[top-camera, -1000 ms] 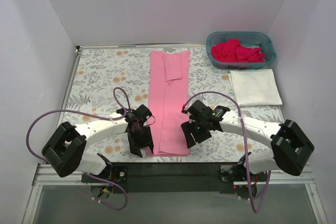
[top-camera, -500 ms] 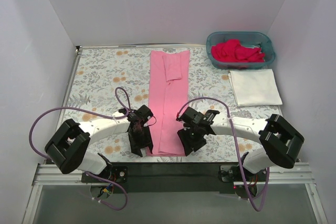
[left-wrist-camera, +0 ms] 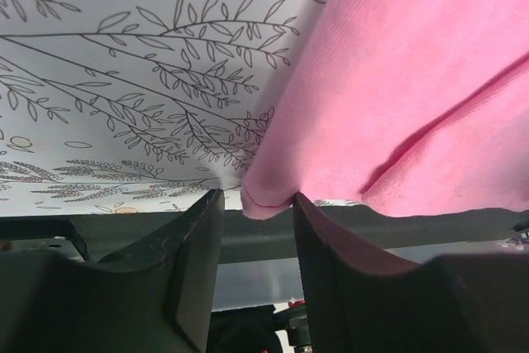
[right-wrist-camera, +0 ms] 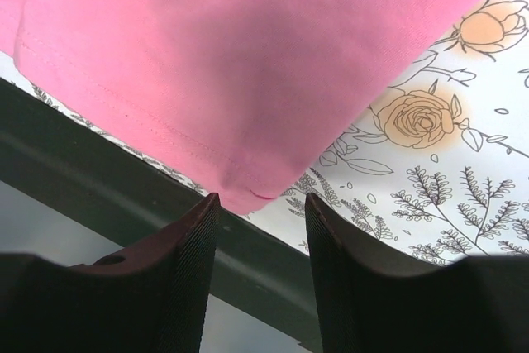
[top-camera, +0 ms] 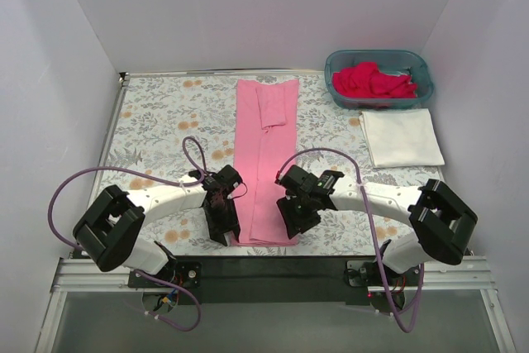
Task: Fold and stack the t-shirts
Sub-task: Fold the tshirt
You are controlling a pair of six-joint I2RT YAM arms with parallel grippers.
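The light pink t-shirt (top-camera: pixel 264 155) lies folded into a long narrow strip down the middle of the floral cloth (top-camera: pixel 157 113). My left gripper (top-camera: pixel 224 232) is open at its near left corner. In the left wrist view that corner (left-wrist-camera: pixel 269 196) sits between the tips of the left gripper (left-wrist-camera: pixel 257 198), touching the right one. My right gripper (top-camera: pixel 293 222) is open at the near right corner. In the right wrist view that corner (right-wrist-camera: pixel 248 192) lies between the tips of the right gripper (right-wrist-camera: pixel 261 201). A folded white t-shirt (top-camera: pixel 402 138) lies at the right. Deep pink-red t-shirts (top-camera: pixel 372 82) fill the basket.
The teal plastic basket (top-camera: pixel 421 68) stands at the back right corner. The black rail of the table's near edge (top-camera: pixel 264 266) runs just below both grippers. White walls close in the left, back and right sides.
My right gripper has moved left and in to the shirt's near right corner. My left gripper has barely shifted. The shirt lies as before.
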